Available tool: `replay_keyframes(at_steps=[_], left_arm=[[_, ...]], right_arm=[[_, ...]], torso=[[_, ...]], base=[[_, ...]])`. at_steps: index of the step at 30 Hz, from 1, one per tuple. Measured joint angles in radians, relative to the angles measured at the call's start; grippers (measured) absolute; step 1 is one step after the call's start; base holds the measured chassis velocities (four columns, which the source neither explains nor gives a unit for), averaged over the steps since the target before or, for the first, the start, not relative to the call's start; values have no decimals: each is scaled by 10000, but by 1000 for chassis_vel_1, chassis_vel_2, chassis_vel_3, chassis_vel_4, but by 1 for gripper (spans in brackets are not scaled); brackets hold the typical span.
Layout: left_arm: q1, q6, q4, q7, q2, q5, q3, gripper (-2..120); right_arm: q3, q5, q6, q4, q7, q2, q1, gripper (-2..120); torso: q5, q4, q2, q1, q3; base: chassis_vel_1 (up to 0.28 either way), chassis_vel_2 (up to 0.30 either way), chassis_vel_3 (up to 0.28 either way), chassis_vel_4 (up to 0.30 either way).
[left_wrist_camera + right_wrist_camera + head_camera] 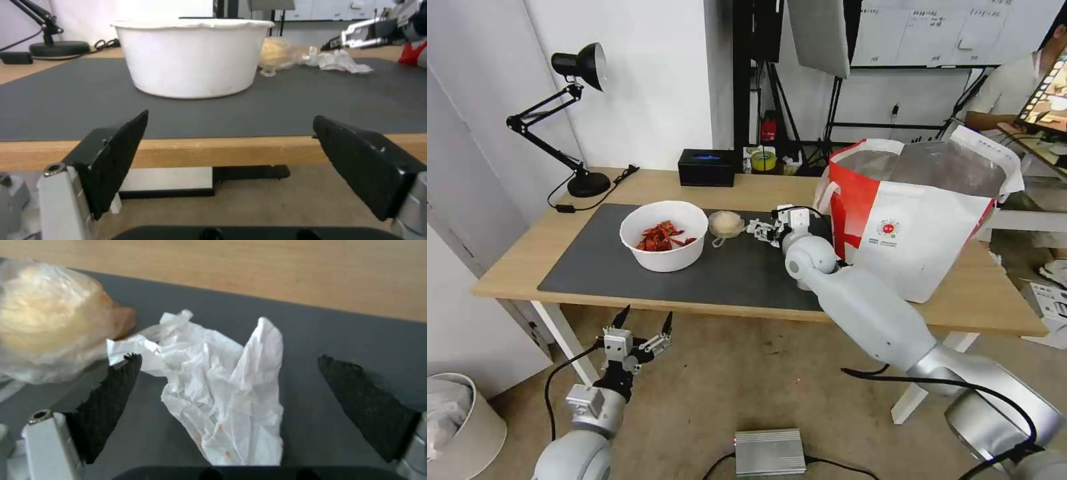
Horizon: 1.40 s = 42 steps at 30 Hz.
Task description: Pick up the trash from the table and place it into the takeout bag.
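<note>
- Nearest the head camera, the left gripper (pixel 644 319) hangs below the front edge of the table (pixel 760 190), over the floor, fingers spread wide and holding nothing
- From the left wrist view its two black pads (pixel 116 156) stand well apart, pointed at the table edge, with the white round bowl (pixel 192 56) straight ahead on the dark grey mat (pixel 66 106)
- Red shell scraps (pixel 660 237) lie in that bowl (pixel 664 235), which sits on the left half of the mat (pixel 727 270)
- Beside the bowl is a small clear plastic bag (pixel 726 224) with pale contents
- Right gripper (pixel 760 232) reaches across the mat just left of the takeout bag (pixel 917 227)
- Its fingers (pixel 111 396) gape wide on either side of the white tissue wad (pixel 227 390), not closed on it; one fingertip sits close to the tissue's edge, though contact is unclear
- Crumpled tissue lies flat on the mat, next to the plastic bag
- Takeout bag stands upright and open on the table's right part, foil lining showing
</note>
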<state>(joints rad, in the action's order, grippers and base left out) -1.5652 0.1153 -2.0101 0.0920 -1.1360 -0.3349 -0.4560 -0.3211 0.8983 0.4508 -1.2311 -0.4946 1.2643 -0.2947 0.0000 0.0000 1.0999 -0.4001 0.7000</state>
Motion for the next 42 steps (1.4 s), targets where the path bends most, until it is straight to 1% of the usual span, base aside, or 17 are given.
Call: replay_keyframes(at_steps=[6,11,20,22,23,25,26,29,30,32,33,35,36,38,39,40,42], left_arm=[[-73,33,-35,47,-9,7,-22,100],[-141,81,-43,48,-19,13,-42,100],[-144,180,16,46,-21,19,-56,100],[-143,229,51,45,-40,41,-47,100],[-143,229,51,45,-40,41,-47,100],[-145,287,78,45,-56,58,-34,100],[-145,287,78,45,-56,58,-34,100],[-132,335,94,44,-55,59,-33,100],[-132,335,94,44,-55,59,-33,100],[-118,361,111,45,-53,58,-20,100],[-118,361,111,45,-53,58,-20,100],[-104,379,130,45,-53,61,23,100],[-104,379,130,45,-53,61,23,100],[-94,387,143,45,-58,69,66,100],[-87,388,146,45,-63,78,100,100],[-87,388,146,45,-63,78,100,100],[-71,391,149,44,-66,88,141,100]], right_arm=[[153,-243,-119,674,298,333,71,100],[321,-480,-238,1477,666,782,277,100],[335,-555,-209,1743,724,999,319,100],[337,-529,-152,1743,723,1044,286,92],[337,-529,-152,1743,723,1044,286,92],[341,-524,-101,1740,691,1059,236,80],[341,-524,-101,1740,691,1059,236,80],[359,-489,-44,1631,626,986,174,65],[359,-489,-44,1631,626,986,174,65],[365,-460,-36,1526,599,866,103,55],[365,-460,-36,1526,599,866,103,55],[416,-428,-42,1414,568,741,26,44],[416,-428,-42,1414,568,741,26,44],[462,-367,-51,1260,541,606,-40,36],[487,-306,-56,1074,506,479,-98,29],[487,-306,-56,1074,506,479,-98,29],[509,-179,-68,680,471,247,-194,21]], torso=[[0,0,0,0,0],[0,0,0,0,0],[0,0,0,1,0],[0,0,0,1,0],[0,0,0,1,0],[0,0,0,1,0],[0,0,0,1,0],[0,1,1,1,-1],[0,1,1,1,-1],[1,1,1,1,-1],[1,1,1,1,-1],[1,2,2,2,-2],[1,2,2,2,-2],[1,1,2,2,-1],[1,-1,2,1,-1],[1,-1,2,1,-1],[2,-2,1,1,1]], base=[[0,0,0,0],[0,0,0,0],[0,0,0,0],[0,0,0,0],[0,0,0,0],[0,0,0,0],[0,0,0,0],[0,0,0,0],[0,0,0,0],[0,0,0,0],[0,0,0,0],[0,0,0,0],[0,0,0,0],[0,0,0,0],[0,0,0,0],[0,0,0,0],[0,0,0,0]])
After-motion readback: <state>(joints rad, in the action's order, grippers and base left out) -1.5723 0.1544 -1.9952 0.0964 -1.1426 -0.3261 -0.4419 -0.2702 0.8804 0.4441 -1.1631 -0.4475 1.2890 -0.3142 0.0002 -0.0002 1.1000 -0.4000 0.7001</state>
